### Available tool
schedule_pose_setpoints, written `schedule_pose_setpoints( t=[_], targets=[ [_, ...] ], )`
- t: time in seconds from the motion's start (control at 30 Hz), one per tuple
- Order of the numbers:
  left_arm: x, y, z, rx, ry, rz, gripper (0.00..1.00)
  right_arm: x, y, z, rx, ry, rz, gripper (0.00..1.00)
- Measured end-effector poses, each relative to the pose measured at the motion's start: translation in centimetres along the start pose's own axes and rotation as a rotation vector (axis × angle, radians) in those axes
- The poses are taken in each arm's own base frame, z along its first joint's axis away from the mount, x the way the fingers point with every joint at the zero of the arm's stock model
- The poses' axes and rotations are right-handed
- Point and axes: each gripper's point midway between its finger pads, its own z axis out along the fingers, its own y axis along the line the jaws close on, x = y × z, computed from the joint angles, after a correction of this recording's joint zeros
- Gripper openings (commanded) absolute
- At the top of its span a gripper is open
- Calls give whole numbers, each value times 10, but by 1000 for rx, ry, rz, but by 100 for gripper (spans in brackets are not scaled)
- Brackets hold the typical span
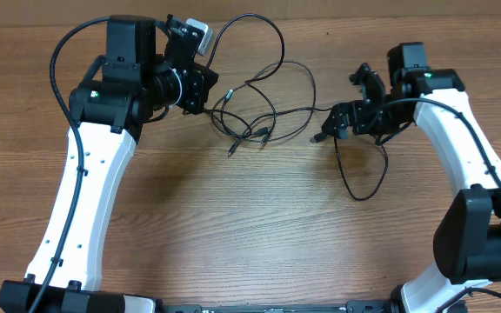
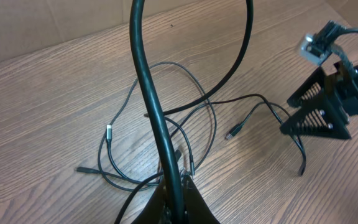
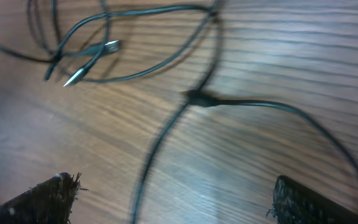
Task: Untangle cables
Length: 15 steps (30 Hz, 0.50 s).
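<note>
Several thin black cables (image 1: 255,113) lie tangled at the middle back of the wooden table, with small plug ends sticking out. My left gripper (image 1: 203,90) is at the tangle's left edge, shut on one cable (image 2: 148,87) that rises from its jaws (image 2: 176,202) and loops away over the table. My right gripper (image 1: 331,124) is open at the tangle's right side, low over the wood. In the right wrist view a cable (image 3: 166,134) runs between its spread fingers (image 3: 179,208), untouched. The tangle's plugs (image 3: 92,59) lie ahead of it.
One cable strand makes a loop (image 1: 359,178) toward the front, under the right gripper. Thicker black wires (image 1: 59,61) run along the robot arms. The right gripper (image 2: 322,112) shows in the left wrist view. The table (image 1: 233,226) is brown wood.
</note>
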Motion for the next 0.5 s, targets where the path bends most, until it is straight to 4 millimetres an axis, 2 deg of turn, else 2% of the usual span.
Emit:
schedule_pose_setpoints(
  t=[0.07, 0.2, 0.23, 0.27, 0.3, 0.33, 0.37, 0.5],
  targets=[
    [0, 0, 0, 0, 0, -1, 4, 1, 10, 4, -9, 12, -31, 98],
    [5, -1, 0, 2, 18, -9, 4, 0, 14, 12, 74, 25, -52, 84],
    [5, -1, 0, 2, 20, -10, 4, 0, 12, 13, 85, 23, -43, 75],
    [5, -1, 0, 2, 21, -11, 4, 0, 10, 14, 100, 21, -38, 60],
    [6, -1, 0, 2, 22, -12, 4, 1, 7, 15, 110, 22, -27, 38],
    [6, -1, 0, 2, 23, -12, 4, 3, 5, 16, 120, 27, -27, 9],
    [6, -1, 0, 3, 24, -12, 4, 5, 2, 18, 127, 34, -19, 4],
    [8, 2, 0, -11, 32, -14, 4, 16, -2, 20, 144, 70, 11, 4]
  ],
)
